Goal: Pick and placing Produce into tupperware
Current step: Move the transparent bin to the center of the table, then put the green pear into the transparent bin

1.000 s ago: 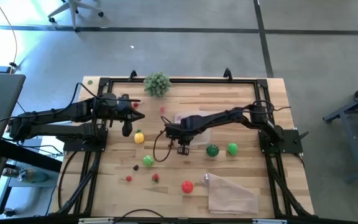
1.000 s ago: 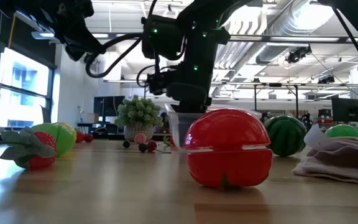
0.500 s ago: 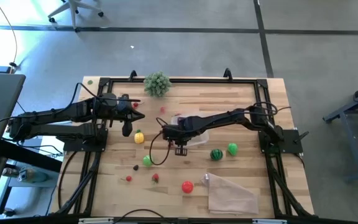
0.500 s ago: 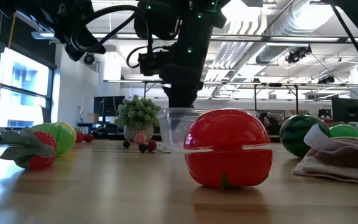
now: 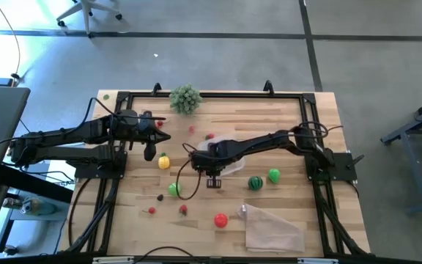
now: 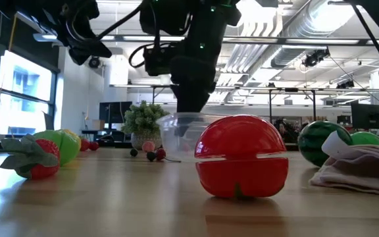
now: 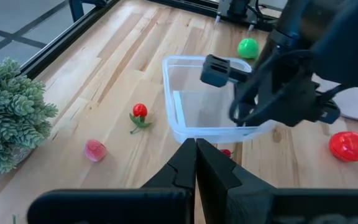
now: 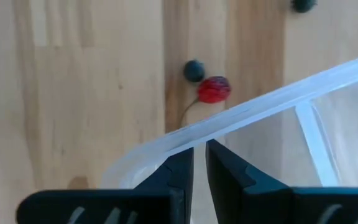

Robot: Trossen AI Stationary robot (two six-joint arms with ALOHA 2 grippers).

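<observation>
The right gripper [image 8: 199, 163] is nearly closed, pinching the rim of the tupperware [image 5: 226, 154], with one finger inside the wall and one outside. In the high view the clear tub sits at the centre of the frame on the desk [image 5: 291, 117], partly under the arm; in the low view it looks tilted, the near edge low. Its long axis cannot be told, as it reads roughly square with rounded corners. In the left wrist view the tub [image 7: 191, 106] appears empty.

The right arm reaches in from the right edge of the high view, stretched leftward and bent down at the wrist over the tub.

Around it lies the produce: a small red piece [image 5: 209, 136] just above the tub, a striped green melon ball [image 5: 255, 182] and a bright green fruit [image 5: 274, 175] to its lower right, a yellow piece [image 5: 164, 161] and a green one [image 5: 174, 189] to its left, and a red tomato-like fruit [image 5: 220, 219] lower in the frame. A folded pale cloth [image 5: 273, 227] lies at lower right, a leafy clump [image 5: 185, 97] at top centre.

The left gripper [image 7: 196, 155] is closed and empty, held above the desk at the left of the high view.
</observation>
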